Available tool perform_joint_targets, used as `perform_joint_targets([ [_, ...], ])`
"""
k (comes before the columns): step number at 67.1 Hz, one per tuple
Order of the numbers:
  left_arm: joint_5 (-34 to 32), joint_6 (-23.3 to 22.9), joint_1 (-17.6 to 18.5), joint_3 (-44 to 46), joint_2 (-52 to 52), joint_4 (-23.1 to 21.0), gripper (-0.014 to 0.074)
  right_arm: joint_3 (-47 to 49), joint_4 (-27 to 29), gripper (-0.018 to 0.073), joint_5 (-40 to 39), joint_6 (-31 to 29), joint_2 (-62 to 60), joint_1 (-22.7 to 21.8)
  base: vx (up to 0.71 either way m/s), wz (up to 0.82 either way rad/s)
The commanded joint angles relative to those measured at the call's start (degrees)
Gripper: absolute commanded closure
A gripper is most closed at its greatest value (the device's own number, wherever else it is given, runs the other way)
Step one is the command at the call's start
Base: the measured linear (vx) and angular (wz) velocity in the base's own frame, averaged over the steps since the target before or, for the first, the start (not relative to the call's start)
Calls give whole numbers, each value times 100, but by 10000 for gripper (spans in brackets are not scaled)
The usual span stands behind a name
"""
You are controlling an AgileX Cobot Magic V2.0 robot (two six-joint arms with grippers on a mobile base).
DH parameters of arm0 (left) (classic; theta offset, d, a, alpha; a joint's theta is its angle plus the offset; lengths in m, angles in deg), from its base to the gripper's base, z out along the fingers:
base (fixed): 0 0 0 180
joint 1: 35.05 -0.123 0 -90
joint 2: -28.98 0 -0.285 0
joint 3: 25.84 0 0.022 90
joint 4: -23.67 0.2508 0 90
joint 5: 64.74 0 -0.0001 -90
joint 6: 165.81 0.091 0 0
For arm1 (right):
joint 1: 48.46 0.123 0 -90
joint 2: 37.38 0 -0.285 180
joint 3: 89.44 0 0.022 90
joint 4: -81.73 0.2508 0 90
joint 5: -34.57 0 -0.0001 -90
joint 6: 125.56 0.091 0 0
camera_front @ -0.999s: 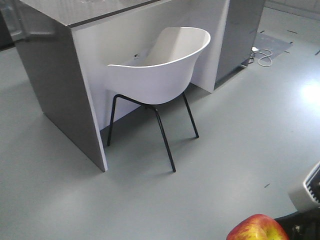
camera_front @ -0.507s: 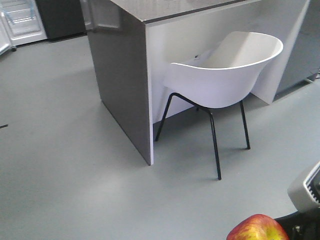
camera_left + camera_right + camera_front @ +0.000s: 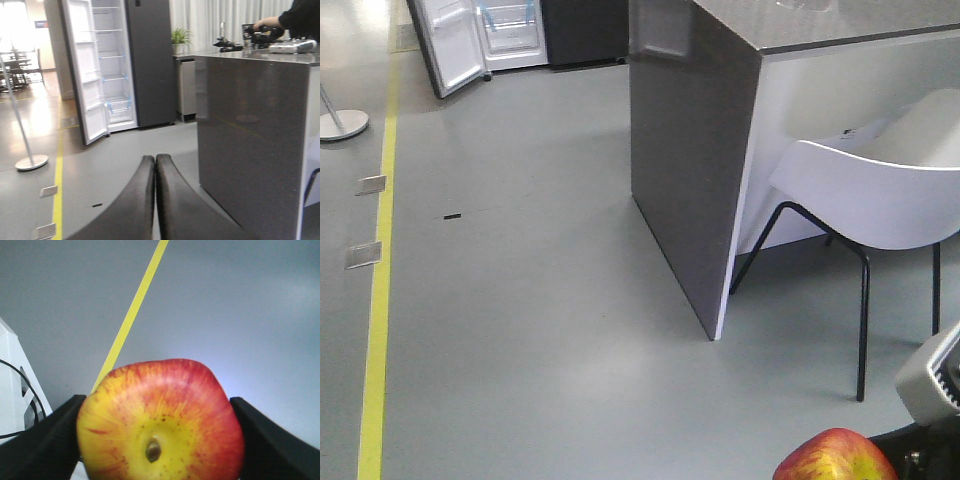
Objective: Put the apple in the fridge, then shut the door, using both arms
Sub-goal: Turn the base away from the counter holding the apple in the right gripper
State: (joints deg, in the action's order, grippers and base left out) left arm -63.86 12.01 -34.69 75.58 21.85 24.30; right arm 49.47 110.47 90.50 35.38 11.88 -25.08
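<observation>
The apple [image 3: 160, 422], red with yellow patches, fills the right wrist view, and my right gripper [image 3: 159, 412] is shut on it, one black finger on each side. The apple also shows at the bottom right of the front view [image 3: 835, 455]. The fridge [image 3: 510, 25] stands far off at the top left with its white interior showing and its door [image 3: 453, 48] swung open to the left. In the left wrist view the fridge [image 3: 117, 65] shows shelves with blue tape, beside its open door [image 3: 82, 80]. My left gripper [image 3: 155, 161] is shut and empty, pointing toward the fridge.
A dark grey counter block [image 3: 690, 150] stands to the right with a white chair [image 3: 880, 190] tucked beside it. A yellow floor line [image 3: 375, 300] runs along the left. A round stand base [image 3: 340, 122] sits at the far left. A person's arm [image 3: 280, 20] works at the counter top.
The front view has swung left: the counter and chair slid to the right and the open fridge and yellow line came into view. The apple stays held in the right gripper.
</observation>
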Motion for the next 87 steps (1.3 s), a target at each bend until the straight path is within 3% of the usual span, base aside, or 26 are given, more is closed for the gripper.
perform_joint_targets([
  [1,-409,-26,17,94,84,-63,603,161,184,147,-238,-38,-9,4,5,36],
  [87,-409,-26,17,94,84,-63,603,161,184,147,-238,-38,-9,4,8,28],
])
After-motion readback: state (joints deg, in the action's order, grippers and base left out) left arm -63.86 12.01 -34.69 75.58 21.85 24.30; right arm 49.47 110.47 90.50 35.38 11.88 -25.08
